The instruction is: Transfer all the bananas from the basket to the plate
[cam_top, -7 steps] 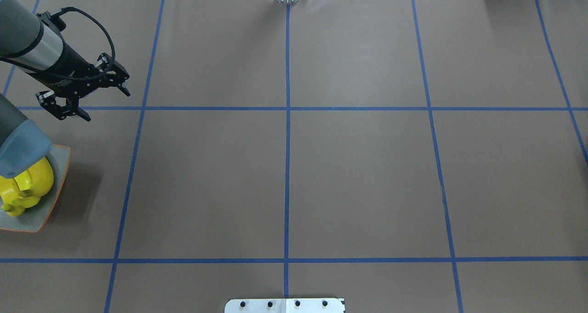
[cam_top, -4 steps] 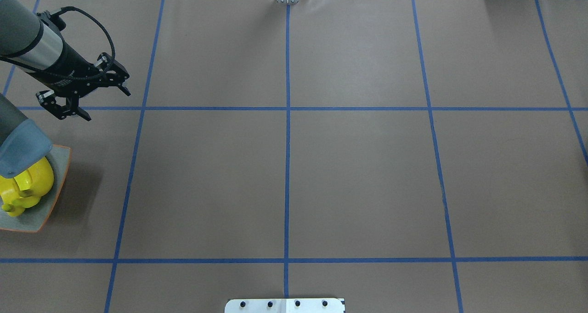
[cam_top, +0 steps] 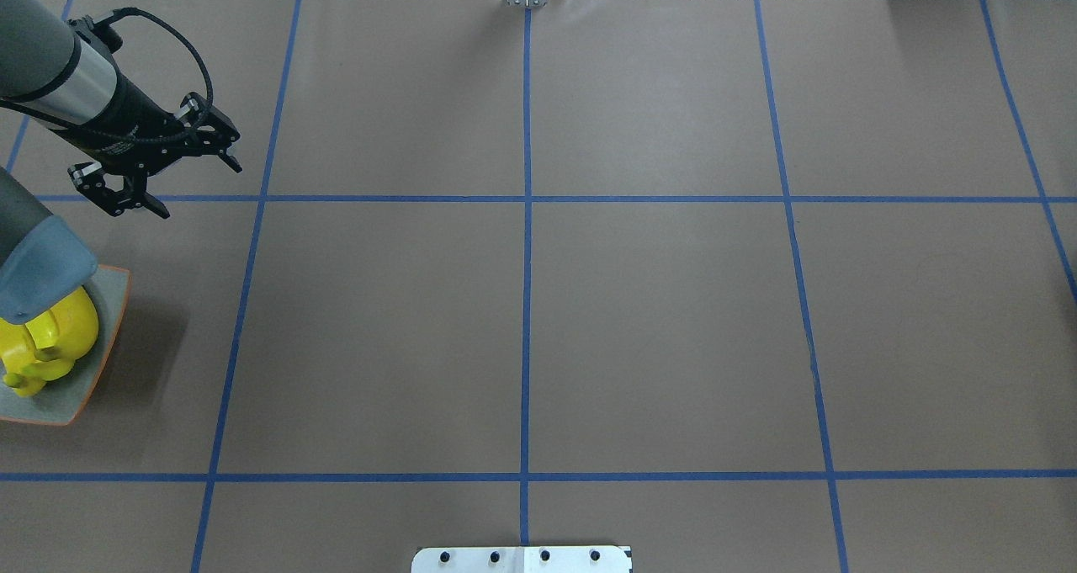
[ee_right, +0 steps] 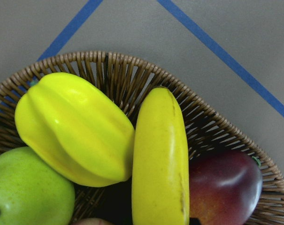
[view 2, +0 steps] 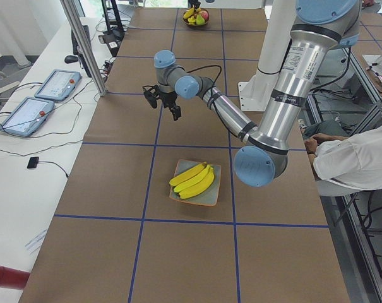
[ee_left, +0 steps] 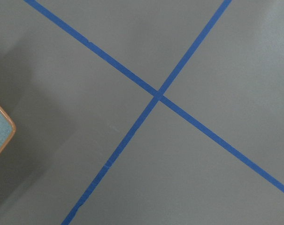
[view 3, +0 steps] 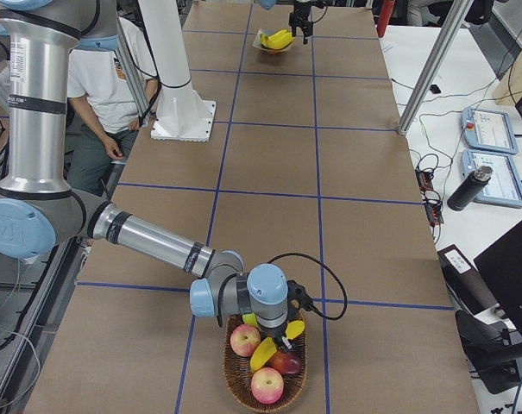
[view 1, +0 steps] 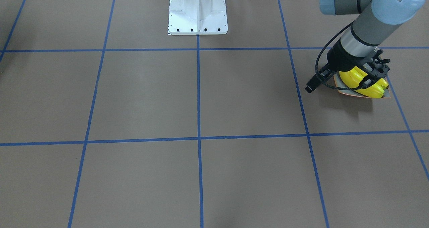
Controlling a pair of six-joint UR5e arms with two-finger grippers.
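Three bananas (view 2: 194, 180) lie together on the square grey-green plate (view 2: 211, 197), which sits at the table's left edge (cam_top: 92, 371). My left gripper (cam_top: 198, 193) hangs open and empty over bare table beyond the plate, also seen in the left side view (view 2: 164, 110). One banana (ee_right: 160, 159) lies in the wicker basket (ee_right: 123, 70) directly under the right wrist camera. My right gripper (view 3: 282, 332) hovers over the basket (view 3: 243, 392); it has closed partway, most likely on something in it.
Beside the banana the basket holds a yellow starfruit (ee_right: 71, 126), a green fruit (ee_right: 24, 192) and a dark red fruit (ee_right: 226, 187). A seated person (view 2: 348, 158) is behind the robot. The white robot base (view 1: 197, 13) stands mid-table at the robot's edge.
The left gripper has shifted only slightly, a little farther from the plate, still open. Plate and bananas have not moved.
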